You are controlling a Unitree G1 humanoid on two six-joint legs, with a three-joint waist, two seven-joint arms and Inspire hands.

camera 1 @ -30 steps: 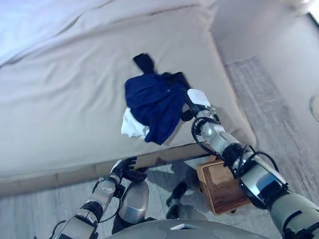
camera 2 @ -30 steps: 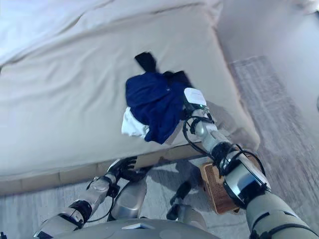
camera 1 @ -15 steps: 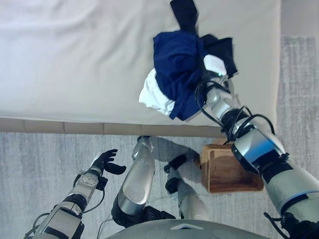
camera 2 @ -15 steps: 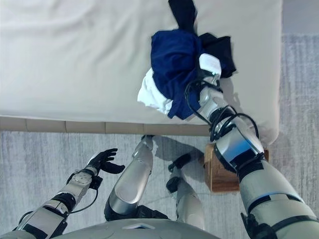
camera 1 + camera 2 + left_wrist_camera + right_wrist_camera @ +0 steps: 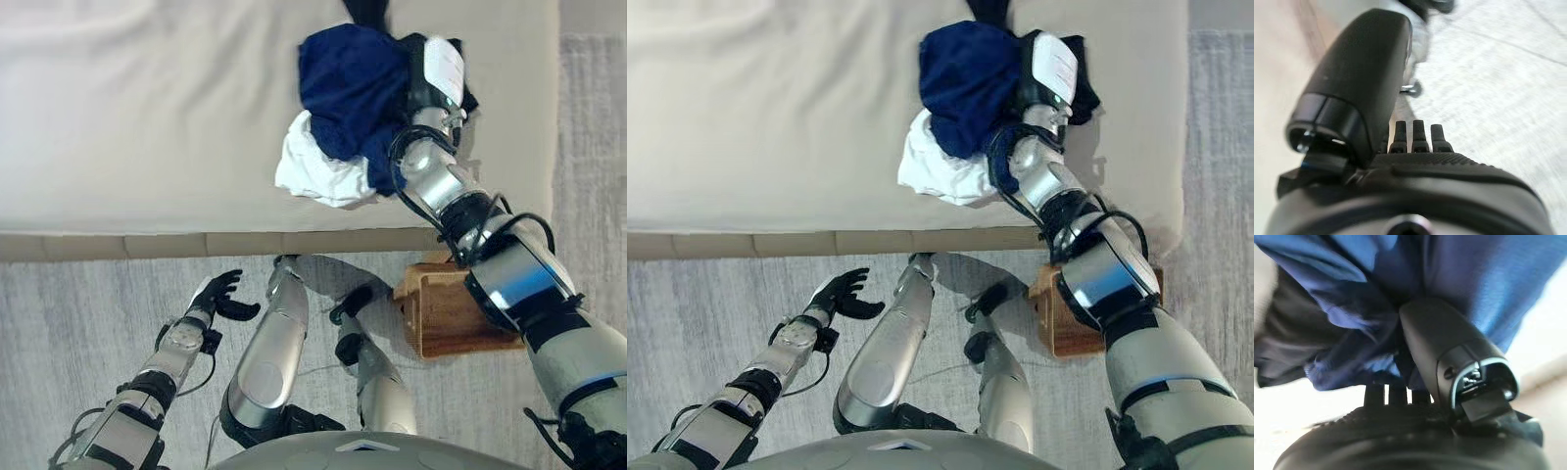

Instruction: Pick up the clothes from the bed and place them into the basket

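Right hand [image 5: 431, 73] reaches over the bed [image 5: 147, 127] into the pile of clothes [image 5: 358, 108]. In its wrist view the thumb [image 5: 1444, 345] presses into blue cloth while the fingers show just below it, and I cannot tell whether it has closed on anything. Left hand [image 5: 220, 294] hangs low over the grey floor with its fingers loosely spread and holding nothing.

Going from the largest thing down: one bed, wide and beige, with the heap near its edge on the robot's right side. One wooden basket [image 5: 446, 313] stands on the floor just below that edge, partly hidden by the right arm. The pile seems to hold three garments: a navy one [image 5: 348, 78] on top, a white one [image 5: 318, 176] poking out beneath toward the bed's edge, and a black one [image 5: 367, 10] at the far side. They overlap, so the count is a judgement.

All of it looks soft, light and limp. It will sag and trail when lifted, and a loose pinch may slip or take only one layer. A deep grab into the bunched navy folds at the middle looks best, since that may catch the pieces beneath as well
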